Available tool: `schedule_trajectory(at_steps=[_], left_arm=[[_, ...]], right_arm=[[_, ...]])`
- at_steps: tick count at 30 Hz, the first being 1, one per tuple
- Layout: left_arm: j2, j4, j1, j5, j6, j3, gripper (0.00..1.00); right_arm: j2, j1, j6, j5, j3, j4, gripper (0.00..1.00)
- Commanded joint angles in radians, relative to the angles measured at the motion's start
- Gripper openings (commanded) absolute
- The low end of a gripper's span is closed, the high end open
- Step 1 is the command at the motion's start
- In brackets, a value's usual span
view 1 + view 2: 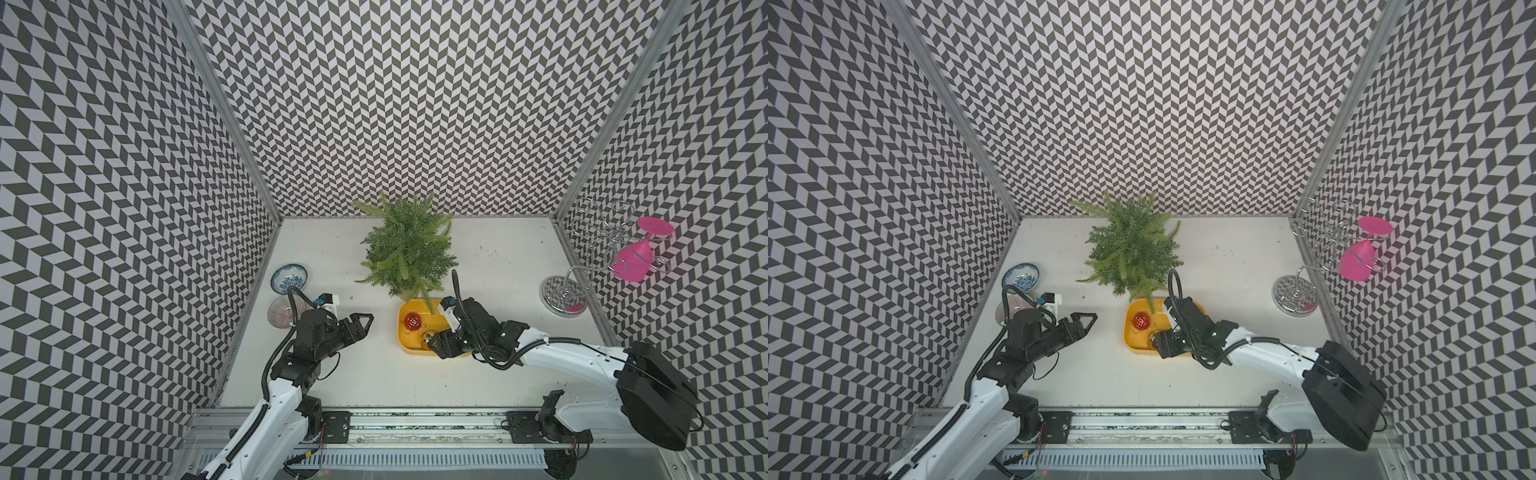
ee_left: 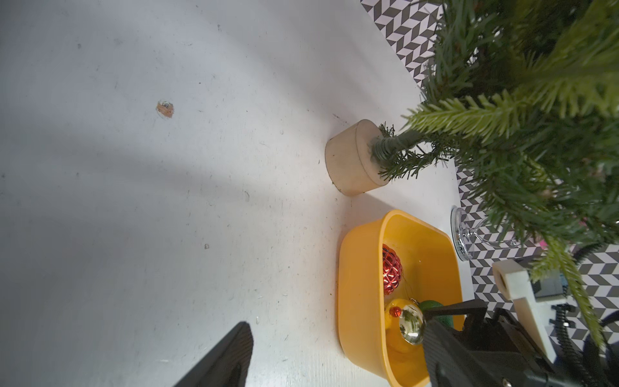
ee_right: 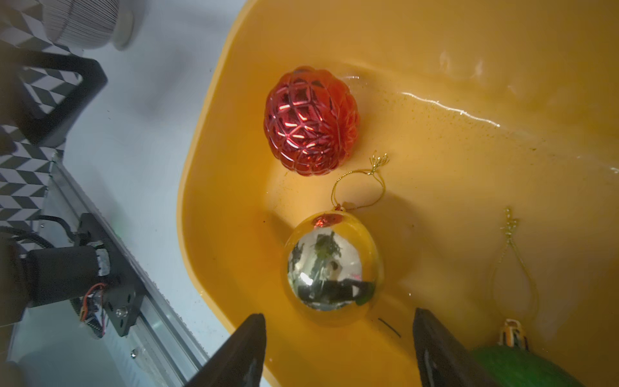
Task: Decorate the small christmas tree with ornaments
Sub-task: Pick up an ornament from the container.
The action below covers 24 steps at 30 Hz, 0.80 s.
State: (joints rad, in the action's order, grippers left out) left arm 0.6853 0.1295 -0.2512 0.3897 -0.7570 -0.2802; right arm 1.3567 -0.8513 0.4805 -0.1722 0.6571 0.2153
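Note:
The small christmas tree (image 1: 407,249) (image 1: 1131,253) stands at the back middle on a pale base (image 2: 351,160). In front of it lies a yellow tray (image 1: 405,343) (image 3: 207,167) holding the ornaments: a faceted red one (image 1: 412,321) (image 3: 311,122), a shiny gold one (image 2: 411,324) (image 3: 331,268) and a green one (image 3: 522,368). My right gripper (image 1: 434,343) (image 3: 338,316) is down in the tray, open, its jaws just short of the gold ornament and touching nothing. Left of the tray, my left gripper (image 1: 365,320) (image 2: 338,330) hovers open and empty.
Two bowls (image 1: 289,277) (image 1: 284,311) sit at the left wall behind my left arm. A wire glass rack (image 1: 565,297) with a hanging pink wine glass (image 1: 631,259) stands at the back right. Patterned walls enclose three sides.

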Motion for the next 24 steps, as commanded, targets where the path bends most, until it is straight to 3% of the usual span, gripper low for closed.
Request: schedule_trajectory(at_steps=[1,13,24], left_arm=[[-0.007,0.002,-0.005,-0.003,0.001,-0.011,0.82],[-0.010,0.009,-0.007,-0.016,0.004,-0.016,0.82],[-0.024,0.016,-0.008,-0.029,-0.001,-0.014,0.82]], right_arm=[[0.048,-0.018,-0.004,0.044,0.041,-0.056,0.71],[0.167,-0.030,-0.014,0.066,0.076,-0.094,0.69],[0.162,-0.030,-0.023,0.069,0.068,-0.079,0.64]])
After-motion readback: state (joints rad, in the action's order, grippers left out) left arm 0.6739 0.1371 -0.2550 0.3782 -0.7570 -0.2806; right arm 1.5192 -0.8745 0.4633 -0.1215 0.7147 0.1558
